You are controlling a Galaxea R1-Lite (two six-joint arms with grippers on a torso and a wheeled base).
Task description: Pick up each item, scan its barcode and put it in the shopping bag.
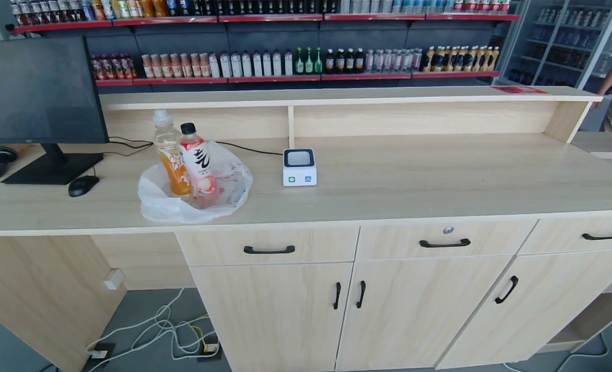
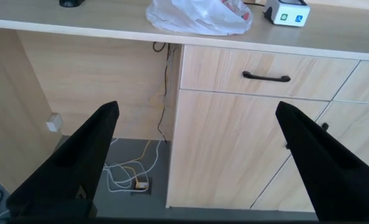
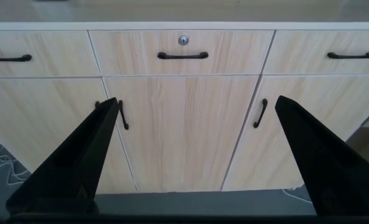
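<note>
both my jaws stand wide apart and hold nothing. the left gripper and the right gripper sit low, below the counter that carries the scanner, facing the cabinet fronts.

the shopping bag lies crumpled on the counter to the left of the scanner, near it but not touching. inside it stand the orange bottle and the pink bottle, upright and pressed side by side. i see no loose item anywhere around the scanner, so i judge the bagging done, or nearly so.

what is left, as i read it, is to do no harm. any rise toward the scanner should go up and clear of the counter edge and the drawer handles beneath it before i move forward. the bag is thin and slack, and the two bottles look propped mostly by each other, so a brush from a finger could tip them. if another item does turn up, i would take it by its body and turn its barcode to the scanner's window.
</note>
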